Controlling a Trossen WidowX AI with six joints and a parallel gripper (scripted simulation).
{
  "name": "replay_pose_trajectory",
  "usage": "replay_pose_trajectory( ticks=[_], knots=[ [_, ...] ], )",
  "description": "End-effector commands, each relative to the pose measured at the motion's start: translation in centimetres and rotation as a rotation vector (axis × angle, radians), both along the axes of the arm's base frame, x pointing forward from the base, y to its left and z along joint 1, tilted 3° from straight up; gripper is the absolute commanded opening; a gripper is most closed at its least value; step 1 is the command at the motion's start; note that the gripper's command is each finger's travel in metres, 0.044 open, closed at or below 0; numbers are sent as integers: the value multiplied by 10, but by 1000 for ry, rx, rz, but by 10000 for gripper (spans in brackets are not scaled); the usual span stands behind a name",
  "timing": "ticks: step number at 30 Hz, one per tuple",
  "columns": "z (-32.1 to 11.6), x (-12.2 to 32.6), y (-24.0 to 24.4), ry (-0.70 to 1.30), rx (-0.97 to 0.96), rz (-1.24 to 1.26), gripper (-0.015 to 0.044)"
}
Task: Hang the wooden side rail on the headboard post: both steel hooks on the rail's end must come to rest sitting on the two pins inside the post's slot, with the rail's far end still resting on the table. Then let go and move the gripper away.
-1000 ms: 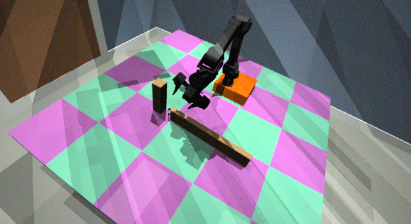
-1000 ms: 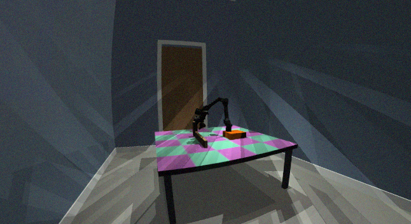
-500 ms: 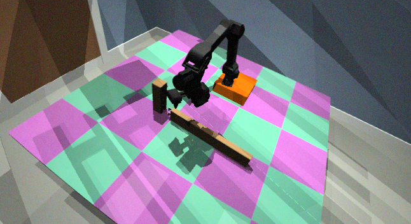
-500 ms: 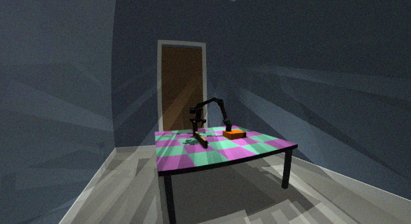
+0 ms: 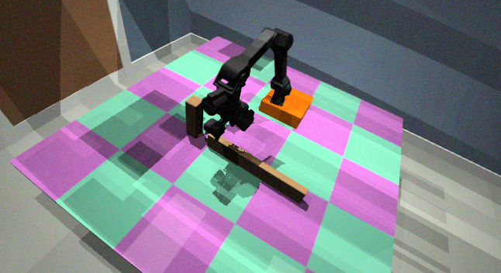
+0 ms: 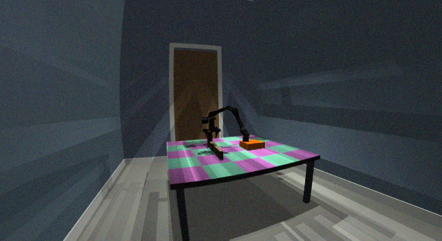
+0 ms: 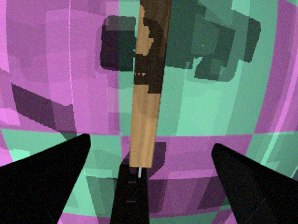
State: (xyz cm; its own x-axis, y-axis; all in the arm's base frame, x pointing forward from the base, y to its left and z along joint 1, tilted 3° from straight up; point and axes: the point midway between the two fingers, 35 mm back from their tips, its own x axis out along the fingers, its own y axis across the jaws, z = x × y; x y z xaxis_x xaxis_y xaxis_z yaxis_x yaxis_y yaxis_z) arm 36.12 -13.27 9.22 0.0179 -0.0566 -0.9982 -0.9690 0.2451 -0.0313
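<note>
The wooden side rail [image 5: 287, 182] [image 6: 216, 150] [image 7: 144, 120] lies along the table, its near end close to the foot of the upright headboard post [image 5: 193, 119] [image 7: 129, 200]. In the wrist view a thin light steel hook [image 7: 140, 172] sticks out of the rail's end toward the post's dark slotted face, where two faint pin marks show. Whether the hook touches the post cannot be told; the second hook cannot be made out. My gripper [image 5: 230, 133] [image 7: 153, 145] is open and empty, pointing down above the rail near its hook end, one finger on each side of it in the wrist view.
The arm stands on an orange block [image 5: 288, 107] [image 6: 252, 144] behind the rail and reaches over to it. The post stands close beside the gripper. The checkered table [image 5: 372, 142] [image 6: 239, 173] carries shadows of the arm.
</note>
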Motion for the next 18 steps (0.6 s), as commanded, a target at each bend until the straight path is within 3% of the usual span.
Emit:
replay_pose_trajectory(
  ticks=[1, 18],
  knots=[
    [-20, -3, 1, 24, 14, 6, 440],
    [-45, -3, 0, 24, 14, 6, 440]
  ],
)
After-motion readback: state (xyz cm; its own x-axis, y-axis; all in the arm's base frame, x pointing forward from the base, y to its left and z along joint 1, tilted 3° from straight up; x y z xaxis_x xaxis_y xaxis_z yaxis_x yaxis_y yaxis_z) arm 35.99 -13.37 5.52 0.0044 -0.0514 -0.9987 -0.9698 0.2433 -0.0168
